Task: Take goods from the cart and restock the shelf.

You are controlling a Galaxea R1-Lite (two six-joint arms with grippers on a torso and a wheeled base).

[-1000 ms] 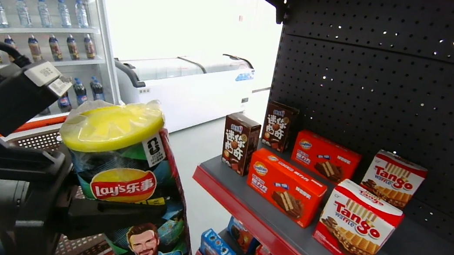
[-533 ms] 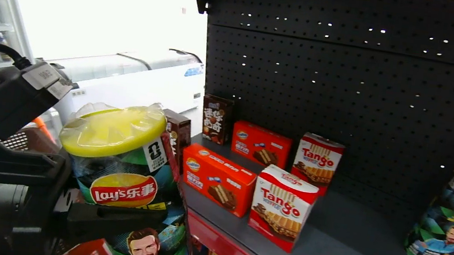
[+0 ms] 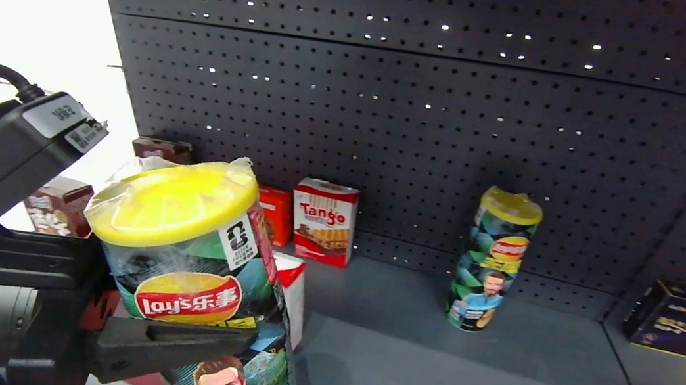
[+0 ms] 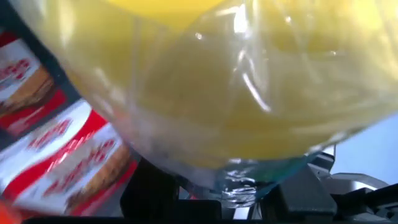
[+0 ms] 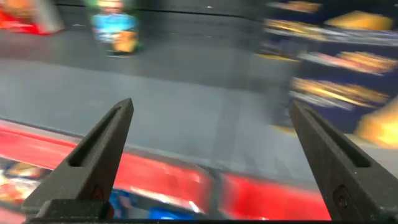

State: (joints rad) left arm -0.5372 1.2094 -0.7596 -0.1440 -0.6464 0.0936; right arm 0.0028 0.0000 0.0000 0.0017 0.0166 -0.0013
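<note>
Gripping the chip canister [image 3: 196, 253] around its middle with the left gripper [image 3: 176, 323], upright, yellow lid up, at the front left of the grey shelf [image 3: 457, 380]. Behind it, against the pegboard, a wafer box [image 3: 323, 220]; farther right, standing on the shelf, a second canister [image 3: 493, 262]. Over the shelf's red front edge, right gripper [image 5: 211, 162] spread wide, holding nothing.

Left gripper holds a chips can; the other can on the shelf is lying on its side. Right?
Not quite. The other can stands upright on the shelf, not on its side; the head view shows it. The left gripper does hold a chips can.
</note>
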